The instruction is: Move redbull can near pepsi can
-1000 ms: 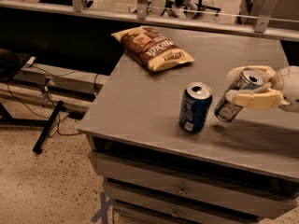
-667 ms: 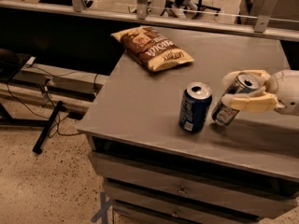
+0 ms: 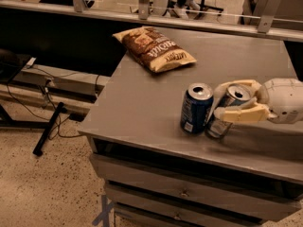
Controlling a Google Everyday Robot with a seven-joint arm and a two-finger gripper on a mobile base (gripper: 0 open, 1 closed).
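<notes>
The pepsi can [image 3: 195, 109], wide and dark blue with a silver top and a small white label patch, stands upright near the front of the grey table [image 3: 142, 108]. The redbull can [image 3: 226, 111], slim and blue-and-silver, is tilted, right beside the pepsi can on its right. My gripper [image 3: 231, 100] comes in from the right, its cream fingers [image 3: 241, 115] opening around the redbull can's upper part. The can's foot is at the table surface.
A brown chip bag [image 3: 154, 48] lies at the back of the table. Drawers [image 3: 184, 193] sit under the table's front edge. A metal rail [image 3: 142, 18] runs behind the table. Black stands and cables lie on the speckled floor at left.
My gripper has carried the redbull can leftward and slightly down, closing the gap until it sits right next to the pepsi can. The pepsi can has shifted slightly left; the chip bag has not moved.
</notes>
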